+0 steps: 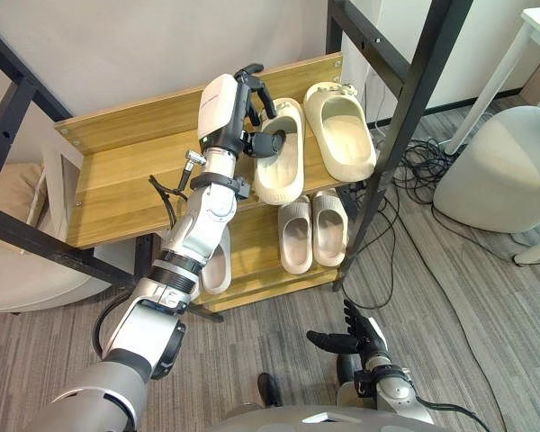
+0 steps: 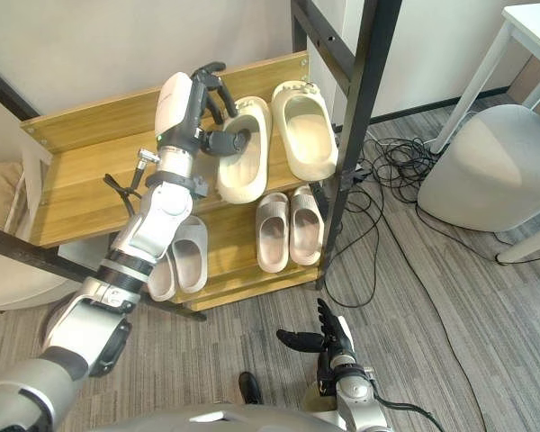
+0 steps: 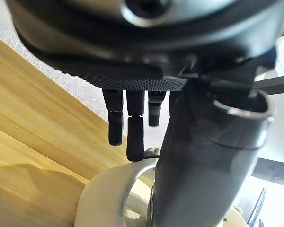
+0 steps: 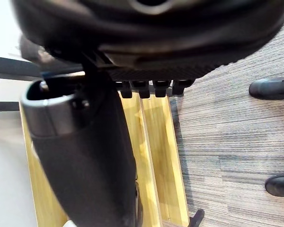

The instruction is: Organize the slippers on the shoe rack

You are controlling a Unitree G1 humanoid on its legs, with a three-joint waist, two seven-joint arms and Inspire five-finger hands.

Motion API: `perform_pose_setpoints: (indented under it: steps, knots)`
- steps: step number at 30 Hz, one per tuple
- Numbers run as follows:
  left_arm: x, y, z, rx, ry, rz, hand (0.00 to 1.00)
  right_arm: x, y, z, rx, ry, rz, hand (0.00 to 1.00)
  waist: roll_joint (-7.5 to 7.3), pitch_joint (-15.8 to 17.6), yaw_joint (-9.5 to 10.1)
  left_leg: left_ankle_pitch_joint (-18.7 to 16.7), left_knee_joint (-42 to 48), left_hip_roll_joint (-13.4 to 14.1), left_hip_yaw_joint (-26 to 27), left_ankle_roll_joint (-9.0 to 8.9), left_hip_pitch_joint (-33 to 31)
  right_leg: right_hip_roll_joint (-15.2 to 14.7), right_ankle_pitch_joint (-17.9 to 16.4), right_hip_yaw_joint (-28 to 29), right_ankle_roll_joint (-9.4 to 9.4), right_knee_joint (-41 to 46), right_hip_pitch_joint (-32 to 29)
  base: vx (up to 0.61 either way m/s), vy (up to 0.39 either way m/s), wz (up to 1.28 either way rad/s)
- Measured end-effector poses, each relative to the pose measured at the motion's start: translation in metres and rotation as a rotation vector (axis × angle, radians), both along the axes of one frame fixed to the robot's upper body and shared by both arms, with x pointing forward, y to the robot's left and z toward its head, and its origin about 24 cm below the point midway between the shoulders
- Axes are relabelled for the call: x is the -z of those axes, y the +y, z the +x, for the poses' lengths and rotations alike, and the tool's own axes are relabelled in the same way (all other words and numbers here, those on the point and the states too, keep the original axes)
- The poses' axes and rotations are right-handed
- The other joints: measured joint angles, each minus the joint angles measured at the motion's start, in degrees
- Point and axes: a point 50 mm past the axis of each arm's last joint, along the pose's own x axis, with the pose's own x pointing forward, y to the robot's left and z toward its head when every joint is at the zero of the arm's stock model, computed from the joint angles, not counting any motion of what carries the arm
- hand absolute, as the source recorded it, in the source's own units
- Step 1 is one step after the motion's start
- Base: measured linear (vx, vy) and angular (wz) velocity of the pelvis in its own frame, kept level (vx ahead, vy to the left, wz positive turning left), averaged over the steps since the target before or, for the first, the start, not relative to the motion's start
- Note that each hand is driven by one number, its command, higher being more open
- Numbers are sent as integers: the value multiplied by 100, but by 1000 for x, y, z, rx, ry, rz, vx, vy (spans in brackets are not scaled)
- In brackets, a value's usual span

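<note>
Where the wooden shoe rack [image 1: 126,180] stands against the wall, the items are as follows.

Top shelf, 12 o'clock: a pair of cream slippers, side by side, toes towards the wall. The left slipper [image 1: 283,171] has the left hand [image 1: 249,112] at its far end; the right slipper [image 1: 342,130] lies just beside it, at 1 o'clock.

Left hand: fingers [image 3: 135,137] curled over the slipper's rim, thumb down at its opening. It seems to touch rather than grip, though contact is hard to judge.

Lower shelf: one beige pair [image 1: 296,236] under the cream pair, and a paler pair [image 2: 189,256] partly behind the left arm.

Right hand [image 1: 360,337]: 5 o'clock, low over the floor, fingers straight, holding nothing.

Grey pouffe [image 1: 504,171]: 3 o'clock.
</note>
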Motion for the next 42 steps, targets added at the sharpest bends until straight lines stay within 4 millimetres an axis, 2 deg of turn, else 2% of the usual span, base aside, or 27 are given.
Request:
perform_pose_setpoints:
  steps: [7, 13, 17, 19, 20, 22, 27, 31, 32, 33, 35, 37, 42]
  knots:
    - [0, -7, -1, 41, 16, -83, 100, 0, 0, 1, 1, -2, -1, 100, 10, 6, -2, 35, 0, -63, -97, 53, -68, -65, 18, -95, 30, 1, 0, -36, 15, 8]
    - [-12, -19, -10, 122, -17, -149, 100, 1, -1, 0, 1, 3, -4, 100, 15, 9, 31, 68, 0, -119, -225, 102, -78, -131, 27, -235, 45, 12, 66, -35, 23, 12]
    - [-17, -22, -20, 179, -54, -182, 100, 3, -14, -4, 19, 13, -72, 100, 13, 11, 54, 71, 0, -130, -232, 107, -67, -144, 30, -238, 50, 12, 84, -43, 17, 2]
    - [-16, -21, -27, 199, -67, -200, 100, 7, -27, -15, 61, 43, -145, 100, 13, 11, 76, 71, 0, -129, -220, 106, -61, -143, 31, -230, 52, 16, 86, -14, 4, -2]
    - [-16, -20, -27, 199, -67, -202, 100, 7, -27, -15, 66, 43, -146, 100, 11, 12, 78, 71, 0, -128, -214, 106, -61, -143, 33, -226, 54, 16, 83, -28, 7, -7]
    - [-8, -9, -36, 184, -60, -246, 100, 4, -35, -13, 84, 29, -207, 100, 10, 15, 50, 69, 0, -119, -189, 103, -30, -133, 33, -199, 55, 17, 102, -33, 6, -6]
    - [10, 2, -52, 178, -23, -367, 100, 4, -37, -13, 40, 32, -261, 100, 12, 19, 138, 56, -1, -117, -204, 86, 43, -133, 19, -219, 56, 17, 186, -12, 3, 2]
    - [36, 5, -67, 215, 75, -615, 100, 5, -37, -14, 19, 52, -283, 100, 12, 19, 247, 35, -2, -121, -265, 58, 37, -138, 5, -264, 62, 18, 213, -23, 5, 8]
    - [49, 6, -72, 240, 137, -714, 100, 6, -36, -13, 18, 59, -283, 100, 6, 23, 255, 57, -2, -122, -297, 90, 58, -131, -12, -298, 44, 17, 249, -9, 1, 9]
    - [51, 7, -73, 241, 148, -725, 100, 6, -36, -13, 19, 60, -283, 100, 5, 24, 256, 57, -2, -121, -302, 90, 63, -130, -16, -303, 41, 17, 257, -12, -2, 9]
    - [76, 7, -83, 265, 268, -862, 100, 8, -34, -14, 8, 71, -280, 100, -10, 34, 329, 56, -3, -106, -333, 88, 88, -109, -36, -351, 27, 17, 295, -19, -6, 6]
    - [78, 2, -87, 332, 287, -931, 100, 11, -31, -15, -8, 92, -279, 100, -45, 39, 433, 59, -3, -82, -382, 88, 95, -83, -54, -411, 3, 16, 328, -37, -14, 10]
    - [82, -12, -95, 438, 348, -1030, 100, 15, -27, -14, -38, 124, -285, 100, -102, 40, 475, 58, -6, -66, -471, 86, 142, -69, -102, -513, 4, 1, 411, -34, -8, 11]
